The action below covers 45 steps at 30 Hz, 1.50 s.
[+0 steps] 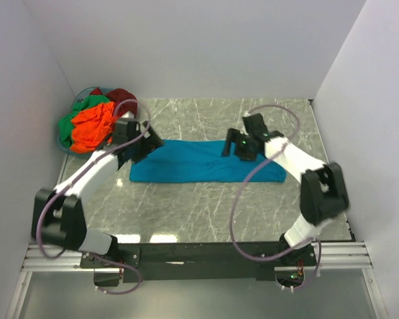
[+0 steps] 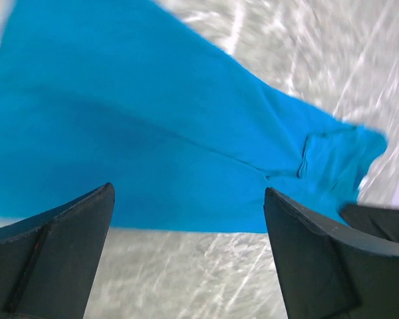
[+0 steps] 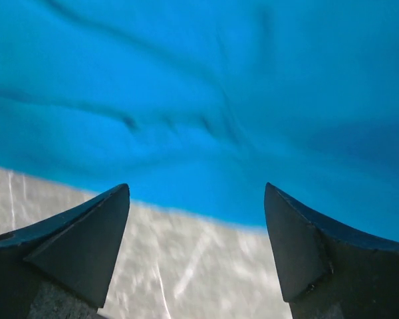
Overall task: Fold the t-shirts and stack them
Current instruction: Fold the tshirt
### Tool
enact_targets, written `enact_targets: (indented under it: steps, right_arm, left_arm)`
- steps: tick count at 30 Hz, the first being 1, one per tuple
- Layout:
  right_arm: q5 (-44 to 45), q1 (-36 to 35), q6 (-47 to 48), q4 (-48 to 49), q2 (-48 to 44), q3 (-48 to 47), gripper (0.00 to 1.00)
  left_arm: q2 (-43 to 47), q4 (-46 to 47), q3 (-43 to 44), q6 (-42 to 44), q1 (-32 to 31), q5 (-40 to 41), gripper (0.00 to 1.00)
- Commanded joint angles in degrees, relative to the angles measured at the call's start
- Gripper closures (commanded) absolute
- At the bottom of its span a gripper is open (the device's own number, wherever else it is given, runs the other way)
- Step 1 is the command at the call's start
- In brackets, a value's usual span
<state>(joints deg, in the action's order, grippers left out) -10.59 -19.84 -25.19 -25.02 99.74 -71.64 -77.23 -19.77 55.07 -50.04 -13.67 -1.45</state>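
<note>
From above, the teal shirt (image 1: 206, 163) is covered at its left end by the left end effector (image 1: 141, 143) and along its far edge by the right end effector (image 1: 238, 147). In both wrist views it is cut off by the frame. The basket (image 1: 101, 88) is largely hidden under heaped shirts (image 1: 93, 126).

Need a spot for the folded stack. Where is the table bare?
Bare: the far strip between the teal shirt and back wall, and the near strip between it and the table edge. Crowded: the far-left corner, holding the basket.
</note>
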Motion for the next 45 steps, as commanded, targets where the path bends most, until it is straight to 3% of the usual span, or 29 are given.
enact_targets:
  steps: [1,5,12,16,22,31,36,40,45]
  right_arm:
    - [3.2,1.64,-3.9,4.63,-11.57,9.64,0.12]
    - [6.01,3.31,-3.73,3.4,-21.58,21.68,0.11]
    - [9.54,9.2,-4.25,1.63,-24.6,28.39,0.11]
    - [9.71,12.53,-3.73,3.04,-21.36,27.26,0.11]
    - [8.39,14.91,-3.37,2.25,-11.43,20.32,0.12]
    - [7.69,15.62,-1.7,-1.78,8.68,2.66,0.13]
    - [7.43,14.3,-0.13,-6.79,18.98,-16.05,0.17]
    - [5.06,11.93,0.84,-15.23,30.3,-33.63,0.17]
    - [-1.08,7.45,-0.65,-19.9,41.04,-53.94,0.17]
  left_arm:
    - [-6.95,8.61,6.44,10.65,-1.01,-6.0,0.01]
    - [-20.73,3.51,18.47,11.81,-1.0,-5.14,0.01]
    - [-29.81,10.1,22.09,10.4,-0.92,-9.1,0.0]
    - [-33.33,9.74,22.98,10.32,-0.92,-9.26,0.01]
    - [-33.51,13.97,17.45,9.17,-0.92,-12.61,0.01]
    - [-28.42,15.55,3.57,3.47,-3.28,-14.55,0.01]
    - [-21.48,14.06,-4.7,-1.72,-12.33,-9.28,0.01]
    - [-15.51,17.91,-12.86,-10.75,-19.27,-10.06,0.0]
    - [-14.88,21.0,-14.12,-16.49,-28.59,-5.76,0.01]
